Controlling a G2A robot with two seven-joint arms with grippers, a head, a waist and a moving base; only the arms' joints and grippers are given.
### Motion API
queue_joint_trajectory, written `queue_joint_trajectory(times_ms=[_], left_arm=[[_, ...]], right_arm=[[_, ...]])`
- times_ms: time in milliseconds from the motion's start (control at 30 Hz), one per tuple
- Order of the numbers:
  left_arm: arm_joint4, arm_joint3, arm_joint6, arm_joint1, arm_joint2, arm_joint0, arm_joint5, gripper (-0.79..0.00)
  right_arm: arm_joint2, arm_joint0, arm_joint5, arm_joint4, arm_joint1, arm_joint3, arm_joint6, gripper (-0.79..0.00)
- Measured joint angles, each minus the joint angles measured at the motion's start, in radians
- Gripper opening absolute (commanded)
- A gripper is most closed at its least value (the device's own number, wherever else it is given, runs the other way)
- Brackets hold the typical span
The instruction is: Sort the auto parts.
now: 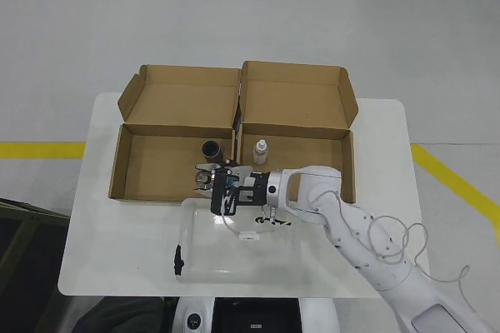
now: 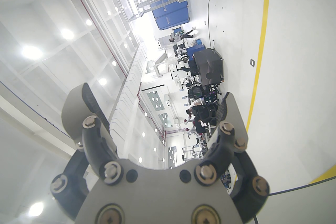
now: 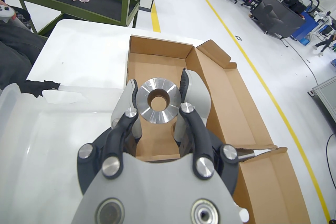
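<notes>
The right gripper [image 3: 159, 83] has its fingers clamped on the rim of a metal ring [image 3: 159, 116], one pad on each side, so the bore faces the wrist camera and the ring hangs free with nothing under it. It is held over the left box [image 1: 150, 166], just inside that box's near wall at the corner next to the right box [image 1: 308, 162]. That position suggests a drop into the left box is the step in hand; the ring is above the cardboard floor, not on it.

Further into the left box, near the wall shared with the right box, a dark cylinder [image 1: 210, 149] stands close to the line of the ring, so a release here should land short of it. Across the shared wall, a pale bottle-shaped part [image 1: 260, 151] sits in the right box. Judging by this, each box takes one kind of part.

A clear bin [image 1: 217, 250] lies on the bench [image 1: 92, 241] just in front of the left box, with black tape [image 1: 177, 262] on its rim. The arm stretches across the bin, and the left box's near wall sits between bin and ring.

The left gripper [image 2: 157, 93] points about level into the room, fingers apart, nothing between them.
</notes>
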State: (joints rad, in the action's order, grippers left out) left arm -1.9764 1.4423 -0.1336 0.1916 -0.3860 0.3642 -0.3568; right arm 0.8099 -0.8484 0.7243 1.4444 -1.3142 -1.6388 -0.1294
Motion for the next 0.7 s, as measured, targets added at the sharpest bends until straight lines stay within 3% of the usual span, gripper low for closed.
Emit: queue_joint_trajectory(times_ms=[700], left_arm=[[0.000,0.000,0.000,0.000,0.000,0.000,0.000,0.000]], right_arm=[[-0.212,0.258,0.005,-0.139,-0.124,0.346,-0.132,-0.785]])
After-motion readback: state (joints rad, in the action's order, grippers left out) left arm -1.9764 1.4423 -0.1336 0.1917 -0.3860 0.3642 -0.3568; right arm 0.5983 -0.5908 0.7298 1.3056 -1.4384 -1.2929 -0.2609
